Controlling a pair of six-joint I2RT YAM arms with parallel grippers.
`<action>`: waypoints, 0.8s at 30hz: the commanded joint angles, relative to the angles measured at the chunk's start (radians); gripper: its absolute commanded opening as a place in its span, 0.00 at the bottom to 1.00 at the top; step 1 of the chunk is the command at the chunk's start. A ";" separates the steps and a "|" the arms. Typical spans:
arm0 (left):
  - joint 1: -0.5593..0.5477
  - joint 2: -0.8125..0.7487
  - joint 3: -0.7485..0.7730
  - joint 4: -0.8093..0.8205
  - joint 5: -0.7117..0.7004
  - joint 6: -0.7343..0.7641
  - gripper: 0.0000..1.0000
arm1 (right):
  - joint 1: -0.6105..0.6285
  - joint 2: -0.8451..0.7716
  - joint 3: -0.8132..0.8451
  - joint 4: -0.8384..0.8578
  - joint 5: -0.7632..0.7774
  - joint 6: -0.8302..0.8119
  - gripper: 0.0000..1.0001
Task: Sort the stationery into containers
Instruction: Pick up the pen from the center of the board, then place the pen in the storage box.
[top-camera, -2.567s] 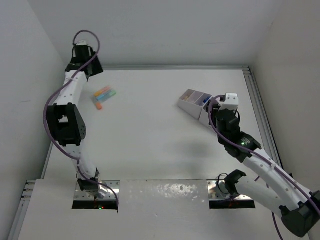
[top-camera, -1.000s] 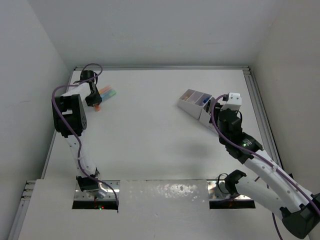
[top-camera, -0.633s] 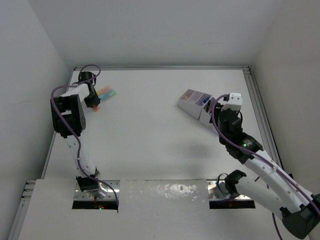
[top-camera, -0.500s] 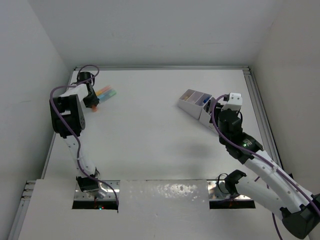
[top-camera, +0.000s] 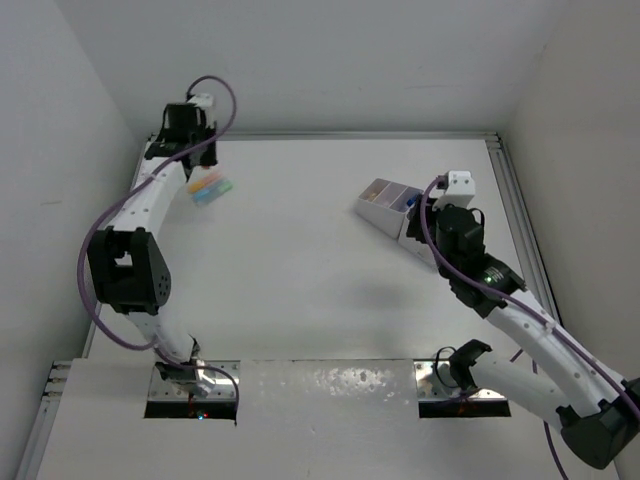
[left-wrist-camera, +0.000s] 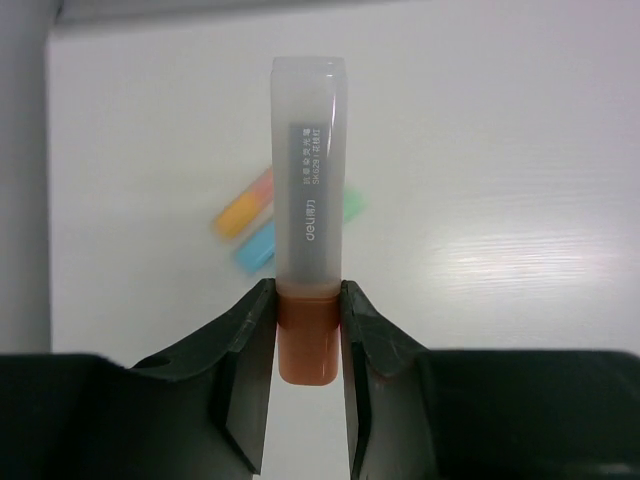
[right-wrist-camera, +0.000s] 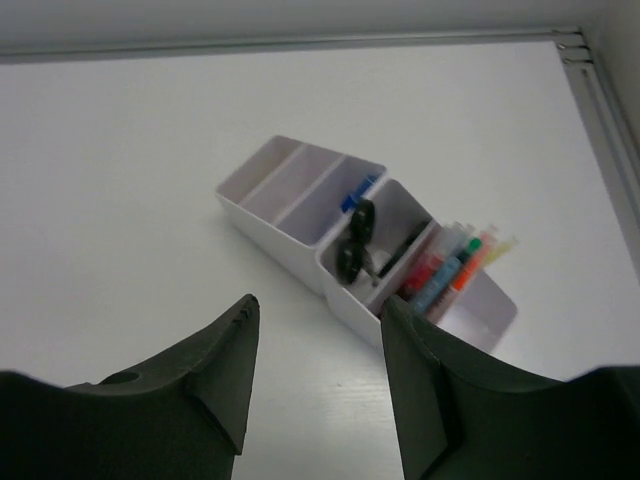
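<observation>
Near the right edge of the desk (top-camera: 300, 270), the right fingers (right-wrist-camera: 318, 305) hang spread wide and empty above the organiser (right-wrist-camera: 262, 222). One of its pockets holds black-handled scissors (right-wrist-camera: 355, 245), and the next, towards the right edge, holds coloured pens (right-wrist-camera: 448, 268). A blue piece (right-wrist-camera: 352, 198) shows in the pocket behind. Over the far left corner, the left fingers (left-wrist-camera: 308, 300) pinch the orange end of an orange marker (left-wrist-camera: 310, 170), held clear of the desk with its frosted cap pointing away. Beneath it lie a yellow marker (left-wrist-camera: 243, 208), a blue marker (left-wrist-camera: 256, 246) and a green marker (left-wrist-camera: 352, 205), side by side.
</observation>
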 joint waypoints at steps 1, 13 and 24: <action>-0.162 -0.018 0.100 -0.016 0.156 0.137 0.00 | 0.005 0.085 0.094 0.182 -0.158 0.021 0.51; -0.564 0.041 0.280 -0.150 0.266 0.162 0.00 | 0.000 0.513 0.359 0.583 -0.421 0.309 0.60; -0.637 0.047 0.309 -0.174 0.299 0.119 0.00 | -0.001 0.523 0.201 0.733 -0.241 0.496 0.45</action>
